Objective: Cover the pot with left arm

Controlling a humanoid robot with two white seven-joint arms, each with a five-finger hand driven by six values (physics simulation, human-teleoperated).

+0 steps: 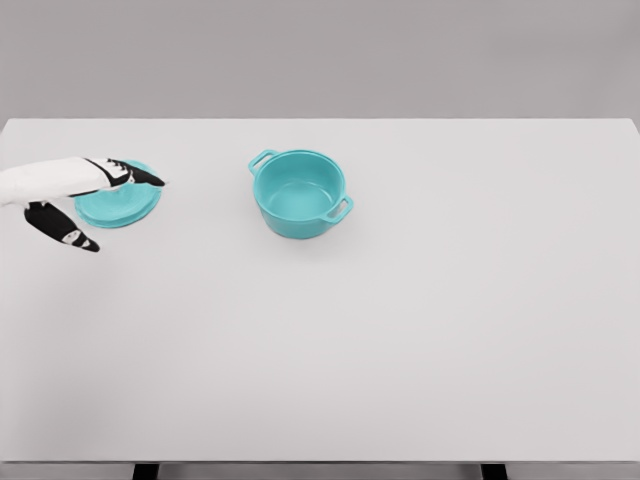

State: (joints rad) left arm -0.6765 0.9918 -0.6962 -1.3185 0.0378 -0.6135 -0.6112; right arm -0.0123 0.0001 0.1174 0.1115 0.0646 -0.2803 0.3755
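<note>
You had the white left hand [75, 195] coming in at the far left edge of the head view, over the left end of the wide, white, flat surface [420, 340]. Its black-tipped fingers [140, 176] were spread apart and loosely extended: the upper ones reached out across the top of the lid, and one lower finger [70, 236] pointed down and to the right, just off the lid's near-left rim. They were not closed around anything that you could see, though whether the upper fingers touched the lid could not be told from this angle.

One round, flat, teal lid [122, 208] lay on the surface right under and beside those fingers, partly hidden by them, close to the left edge. Only a narrow strip of surface remained between the lid and that edge.

To the right of the lid, well apart from it, stood one round teal pot [298, 195] with two small loop handles, upright and uncovered, its inside visible. A bare stretch of surface separated lid and pot.

Farther right, the surface ran on to its right edge with ample room, and the whole near half was likewise open. The far edge ran straight behind the pot against a grey wall [320, 55].
</note>
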